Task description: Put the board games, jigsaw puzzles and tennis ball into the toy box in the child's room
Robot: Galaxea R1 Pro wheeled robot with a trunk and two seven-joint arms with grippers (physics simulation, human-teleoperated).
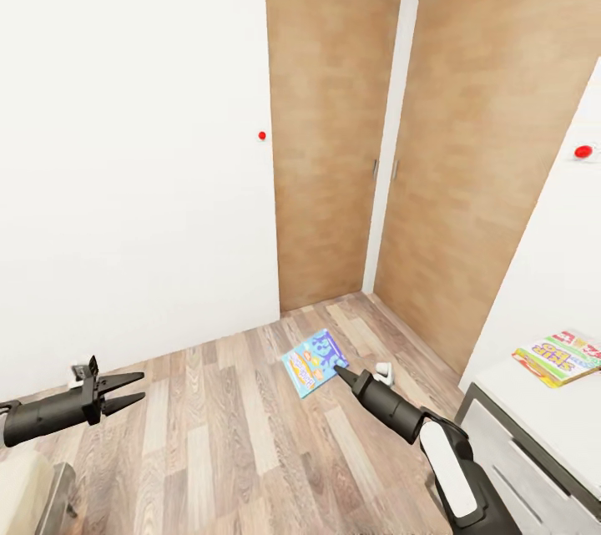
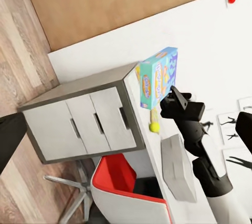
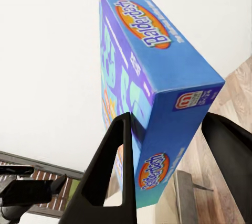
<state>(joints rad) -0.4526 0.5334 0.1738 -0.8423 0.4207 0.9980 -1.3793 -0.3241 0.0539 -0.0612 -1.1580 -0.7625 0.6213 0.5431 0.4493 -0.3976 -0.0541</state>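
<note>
One blue board game (image 3: 152,87) sits pinched between the right pincer's (image 3: 173,171) two dark fingers; the right wrist view reads its "Balderdash" lettering, while the head view shows it held above the wood-plank floor (image 1: 217,435). From the left wrist view, a tennis ball (image 2: 154,127) lies on the tabletop (image 2: 157,156) beyond it. Spread and empty, the left pincer (image 1: 125,391) hangs well apart.

Blue game box (image 3: 157,93): "Balderdash" in an orange oval on its long side, repeated on its end; small "M" logo there.
</note>
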